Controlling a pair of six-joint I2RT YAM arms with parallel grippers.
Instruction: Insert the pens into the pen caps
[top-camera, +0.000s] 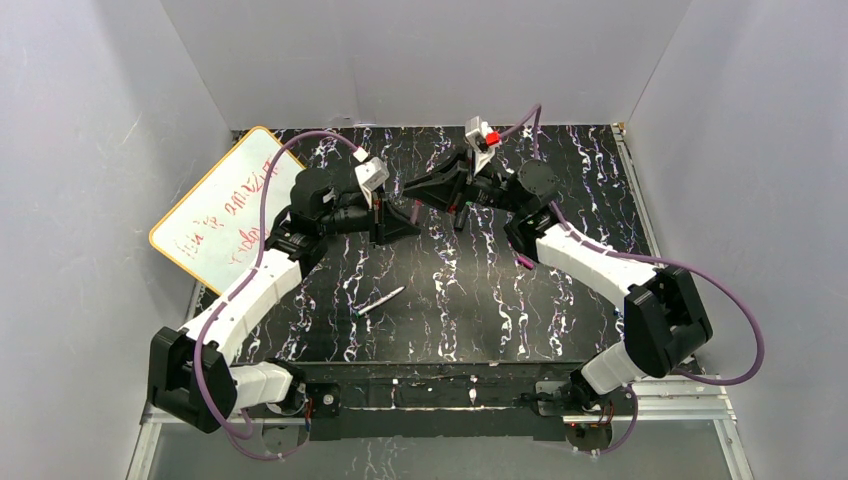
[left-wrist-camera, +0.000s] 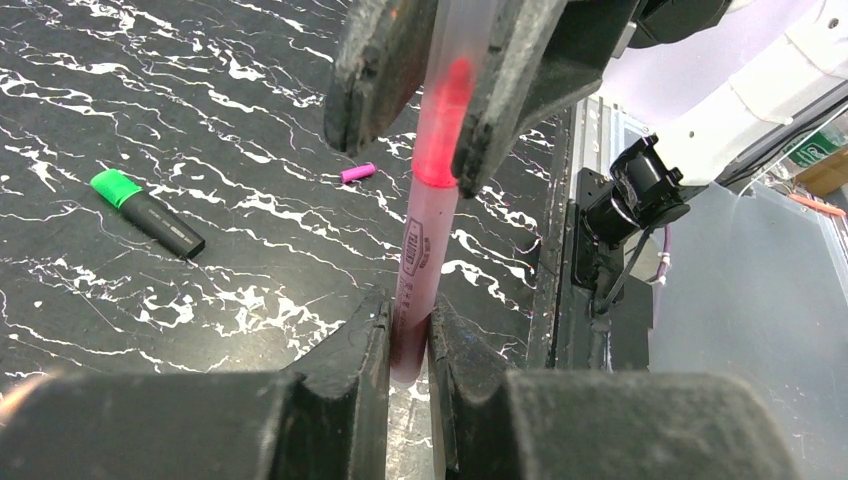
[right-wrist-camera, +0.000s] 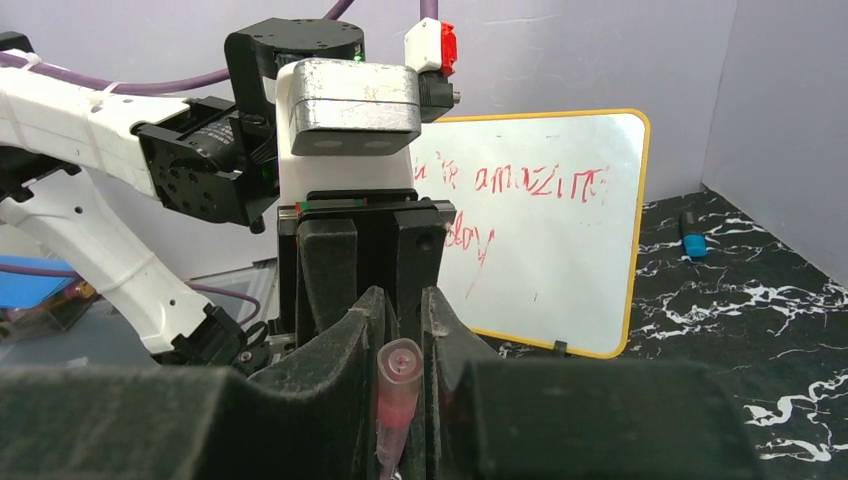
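Nearest the left wrist lens, the left gripper (left-wrist-camera: 410, 318), matte black and rough-faced, pinches the slim translucent magenta pen (left-wrist-camera: 420, 250). The pen's long axis runs up the picture into the right gripper (left-wrist-camera: 420, 160), which is clamped on the pale pink translucent cap (left-wrist-camera: 455, 80). Left of it lie a stubby magenta plastic cap (left-wrist-camera: 357, 173) and, slantwise, a thick black marker with a green end (left-wrist-camera: 148, 210). Right wrist: the pink tube's round end faces the lens. From above, a slim white-grey pen (top-camera: 380, 300) lies well apart from both grippers, nearer the left one.
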